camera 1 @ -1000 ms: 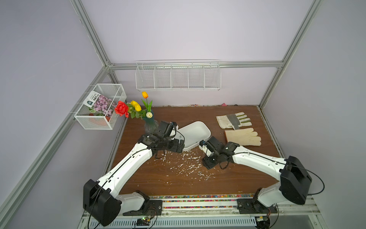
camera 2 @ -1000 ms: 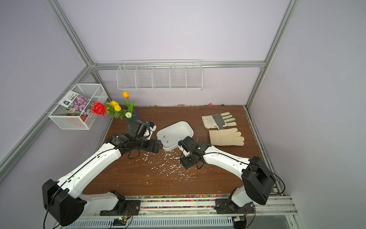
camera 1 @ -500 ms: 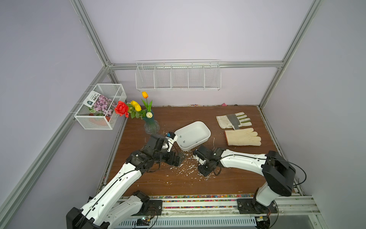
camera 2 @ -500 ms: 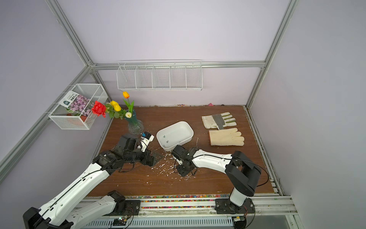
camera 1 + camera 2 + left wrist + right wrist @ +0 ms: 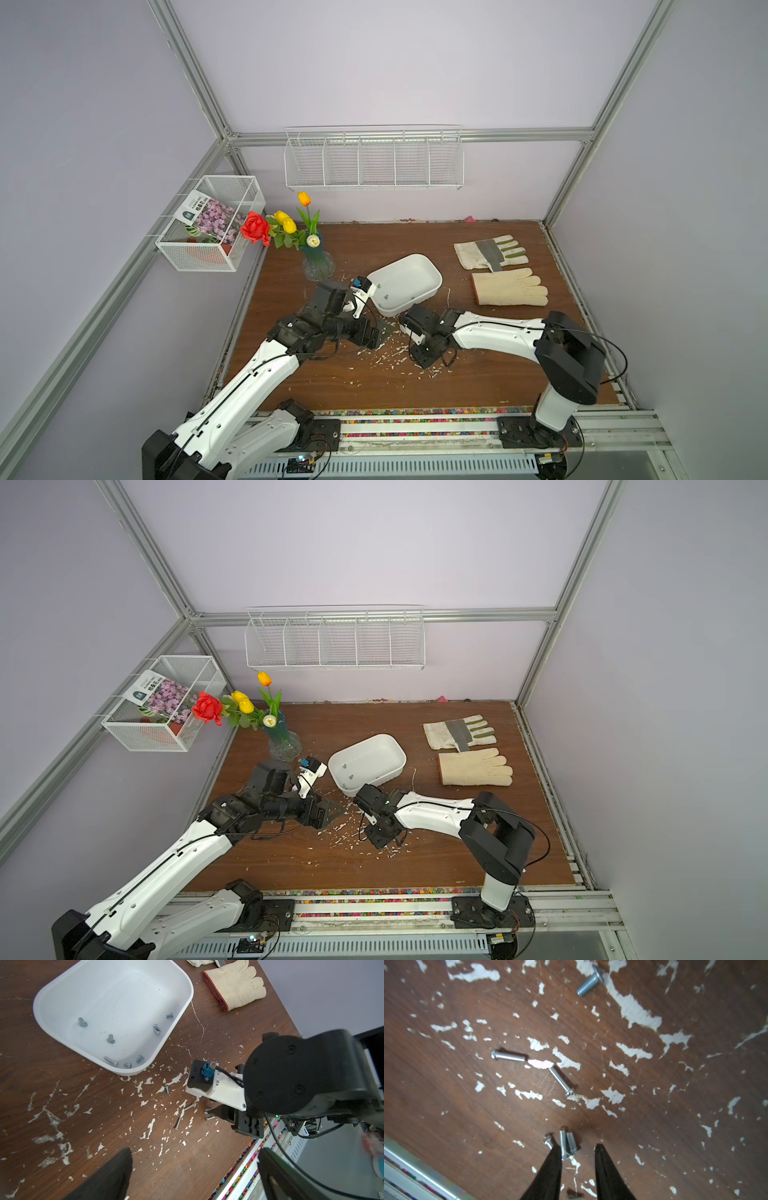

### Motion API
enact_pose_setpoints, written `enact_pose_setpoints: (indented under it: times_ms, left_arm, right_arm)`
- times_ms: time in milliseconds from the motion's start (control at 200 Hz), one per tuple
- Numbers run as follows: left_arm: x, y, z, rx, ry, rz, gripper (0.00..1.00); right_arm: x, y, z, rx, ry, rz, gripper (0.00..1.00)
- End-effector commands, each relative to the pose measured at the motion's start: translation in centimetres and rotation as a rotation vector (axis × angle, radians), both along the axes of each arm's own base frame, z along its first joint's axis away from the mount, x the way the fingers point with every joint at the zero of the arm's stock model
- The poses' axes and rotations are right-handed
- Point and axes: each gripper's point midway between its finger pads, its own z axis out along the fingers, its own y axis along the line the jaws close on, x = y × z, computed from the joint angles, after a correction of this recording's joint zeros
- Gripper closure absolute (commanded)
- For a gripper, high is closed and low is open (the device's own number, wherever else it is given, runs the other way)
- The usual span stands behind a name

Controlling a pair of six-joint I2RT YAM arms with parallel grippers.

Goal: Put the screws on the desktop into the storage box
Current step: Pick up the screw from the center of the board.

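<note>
**Screw sort looks just past halfway.** About 8 screws (image 5: 111, 1039) lie in the white box (image 5: 407, 272). The box sits mid-desktop (image 5: 478, 374), a little to the far side, with 2 gloves (image 5: 509, 286) to its right and a vase (image 5: 318, 266) of flowers to its far left.

At least 6 screws are left on the wood just near of the box, scattered among white flecks (image 5: 633, 1007). 1 short screw lies closest to the box and 2 long ones lie a little nearer. A cluster of 3 lies at the tips of the right gripper (image 5: 578, 1147).

That gripper is down at the board with its jaws partly apart and a clear gap showing. 2 of the cluster lie between its fingers, against 1 of them, and the 3rd lies just outside that finger. By the look of it, nothing is pinched yet.

The left gripper (image 5: 195, 1151) hovers left of the scatter, near the box's near-left corner. Its jaws are spread wide and hold nothing.

The step in hand appears to be a pick from the cluster. To finish, that pick has to be pinched, lifted and dropped in the box, and the same goes for every screw on the board. The top views are too coarse to rule out strays among the flecks.
</note>
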Motion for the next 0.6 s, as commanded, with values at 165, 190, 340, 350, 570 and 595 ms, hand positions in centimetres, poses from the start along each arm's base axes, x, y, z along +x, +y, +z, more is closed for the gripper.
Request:
enact_pose_setpoints:
  times_ms: [165, 190, 340, 350, 570, 595]
  left_arm:
    - [-0.12, -0.35, -0.51, -0.001, 0.004, -0.030, 0.04]
    - [-0.15, -0.37, -0.51, -0.003, 0.005, -0.030, 0.04]
    - [-0.15, -0.46, -0.67, -0.002, 0.008, -0.037, 0.05]
    - [-0.17, -0.45, -0.68, -0.003, 0.011, -0.035, 0.05]
    - [-0.15, -0.55, -0.93, -0.001, 0.017, -0.040, 0.05]
    - [-0.18, -0.56, -0.96, -0.001, 0.019, -0.040, 0.06]
  right_arm:
    - [0.22, -0.35, -0.52, -0.037, -0.011, -0.002, 0.72]
    - [0.21, -0.30, -0.49, -0.035, -0.011, -0.001, 0.72]
    - [0.15, -0.54, -0.64, -0.047, -0.009, 0.002, 0.74]
    - [0.16, -0.53, -0.62, -0.046, -0.010, 0.002, 0.74]
    - [-0.03, -0.55, -0.77, -0.044, -0.005, 0.004, 0.74]
    - [-0.04, -0.50, -0.74, -0.043, -0.005, 0.005, 0.74]
